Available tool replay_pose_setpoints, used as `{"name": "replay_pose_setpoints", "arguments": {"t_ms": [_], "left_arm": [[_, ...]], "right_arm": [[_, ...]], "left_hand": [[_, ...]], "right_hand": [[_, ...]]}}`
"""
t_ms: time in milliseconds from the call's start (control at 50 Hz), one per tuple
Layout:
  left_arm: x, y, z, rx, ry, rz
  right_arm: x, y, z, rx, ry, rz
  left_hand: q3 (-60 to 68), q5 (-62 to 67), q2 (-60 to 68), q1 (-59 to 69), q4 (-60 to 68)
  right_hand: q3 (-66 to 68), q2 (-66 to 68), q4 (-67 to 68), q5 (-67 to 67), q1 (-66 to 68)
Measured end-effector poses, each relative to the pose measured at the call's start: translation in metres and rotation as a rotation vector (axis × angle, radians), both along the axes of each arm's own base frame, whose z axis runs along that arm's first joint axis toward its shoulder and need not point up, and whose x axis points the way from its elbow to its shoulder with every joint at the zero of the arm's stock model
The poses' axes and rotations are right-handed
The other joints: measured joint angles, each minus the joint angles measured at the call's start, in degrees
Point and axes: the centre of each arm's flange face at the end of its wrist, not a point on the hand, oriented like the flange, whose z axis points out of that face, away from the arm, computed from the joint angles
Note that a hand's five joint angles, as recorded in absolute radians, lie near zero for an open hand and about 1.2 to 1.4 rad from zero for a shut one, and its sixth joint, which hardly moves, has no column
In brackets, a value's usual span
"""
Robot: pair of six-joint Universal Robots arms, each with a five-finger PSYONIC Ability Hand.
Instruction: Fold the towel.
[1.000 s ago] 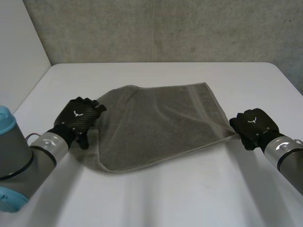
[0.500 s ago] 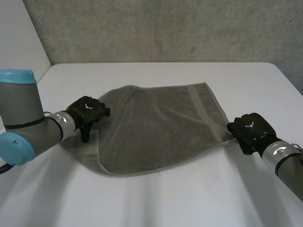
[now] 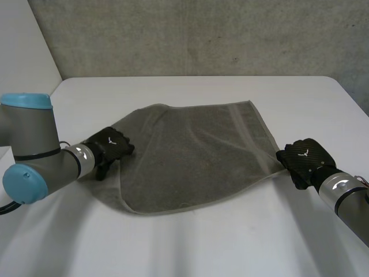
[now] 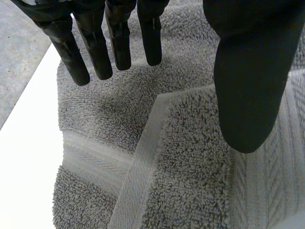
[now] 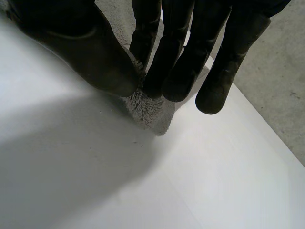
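You see the grey towel [image 3: 196,156] creased on the white table [image 3: 190,242], its left edge doubled over. The right hand [image 3: 302,157] pinches its right corner; the left hand [image 3: 109,144] has straight, spread fingers [image 4: 119,43] over the left edge.

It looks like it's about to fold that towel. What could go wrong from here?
The right hand pinches just the tip of one corner of the towel, so the cloth might slip out once lifted. The left hand lies open over the opposite edge, gripping nothing; one side could lag and the fold come out crooked. The cloth under it is already doubled over, so it might grab two layers.
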Motion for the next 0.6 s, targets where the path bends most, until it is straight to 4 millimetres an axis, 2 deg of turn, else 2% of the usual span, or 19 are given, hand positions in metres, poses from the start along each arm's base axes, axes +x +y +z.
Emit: {"name": "replay_pose_setpoints", "arguments": {"t_ms": [420,600], "left_arm": [[0.0032,0.0003,-0.0079,-0.004,-0.078,-0.016],[0.0044,0.0035,-0.0076,0.018,-0.081,-0.015]], "right_arm": [[-0.0001,0.0003,-0.0009,0.003,0.002,-0.001],[-0.0002,0.0003,-0.001,0.003,0.002,-0.001]], "left_hand": [[8.48,8.44,8.75,8.78,8.53],[22.6,22.39,22.61,22.5,22.63]], "right_hand": [[0.0,0.0,0.0,0.0,0.0],[0.0,0.0,0.0,0.0,0.0]]}}
